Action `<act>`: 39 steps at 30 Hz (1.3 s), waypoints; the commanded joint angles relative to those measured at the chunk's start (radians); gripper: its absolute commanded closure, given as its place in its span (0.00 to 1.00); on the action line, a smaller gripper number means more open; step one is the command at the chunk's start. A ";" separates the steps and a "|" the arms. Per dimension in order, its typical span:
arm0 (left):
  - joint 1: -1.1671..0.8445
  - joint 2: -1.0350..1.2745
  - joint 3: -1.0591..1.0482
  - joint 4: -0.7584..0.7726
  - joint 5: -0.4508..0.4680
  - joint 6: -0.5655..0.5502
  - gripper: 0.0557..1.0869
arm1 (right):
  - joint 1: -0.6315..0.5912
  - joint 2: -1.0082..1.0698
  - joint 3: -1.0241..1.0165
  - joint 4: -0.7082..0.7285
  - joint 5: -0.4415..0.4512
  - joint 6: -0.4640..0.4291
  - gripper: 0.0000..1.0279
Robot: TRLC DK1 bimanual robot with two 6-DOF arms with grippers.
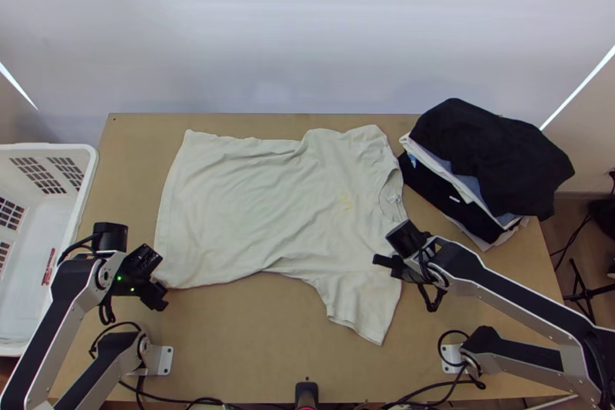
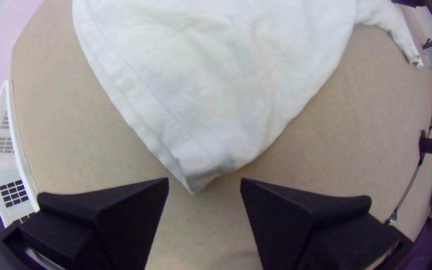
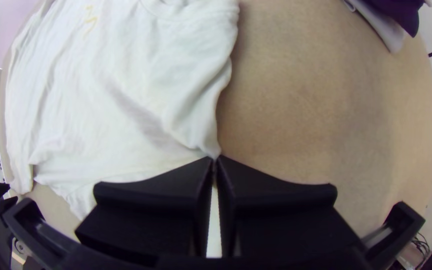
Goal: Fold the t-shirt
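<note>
The pale t-shirt (image 1: 254, 202) lies spread out on the table, lightly wrinkled, with its neckline toward the right and its hem toward the left. At the hem's near corner stands my left gripper (image 1: 160, 293). In the left wrist view that corner of the t-shirt (image 2: 211, 150) lies just ahead of my open left gripper (image 2: 204, 185), its fingers wide apart. My right gripper (image 1: 384, 264) is at the shirt's near shoulder, beside the sleeve. The right wrist view has my right gripper (image 3: 214, 162) shut on a pinch of the t-shirt (image 3: 186, 110) at the shoulder edge.
A stack of folded clothes (image 1: 492, 156), black on top, lies at the table's far right. A white plastic basket (image 1: 86, 179) stands along the left edge. Bare wooden table (image 1: 254, 341) shows in front of the shirt, with cables (image 1: 184, 401) along the near edge.
</note>
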 commanded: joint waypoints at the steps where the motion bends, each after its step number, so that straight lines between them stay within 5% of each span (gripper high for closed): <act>1: 0.014 0.045 -0.020 0.033 -0.003 0.015 0.30 | 0.001 -0.003 0.003 -0.002 -0.001 -0.004 0.96; 12: 0.005 0.062 -0.026 0.058 0.006 -0.001 0.33 | 0.001 -0.023 -0.008 -0.015 0.001 -0.005 0.96; 16: 0.004 0.006 -0.029 0.097 0.112 -0.013 0.90 | 0.001 -0.023 -0.010 -0.014 0.001 -0.007 0.97; 17: 0.004 -0.001 -0.032 0.113 0.129 -0.019 0.96 | 0.001 -0.023 -0.008 -0.014 0.001 -0.007 0.97; 25: 0.042 0.053 0.062 0.160 0.135 -0.048 0.96 | -0.071 -0.075 0.038 -0.046 0.007 -0.027 0.97; 39: 0.051 0.359 0.598 0.263 0.193 -0.651 0.96 | -0.260 0.126 0.631 -0.091 -0.007 -0.122 0.97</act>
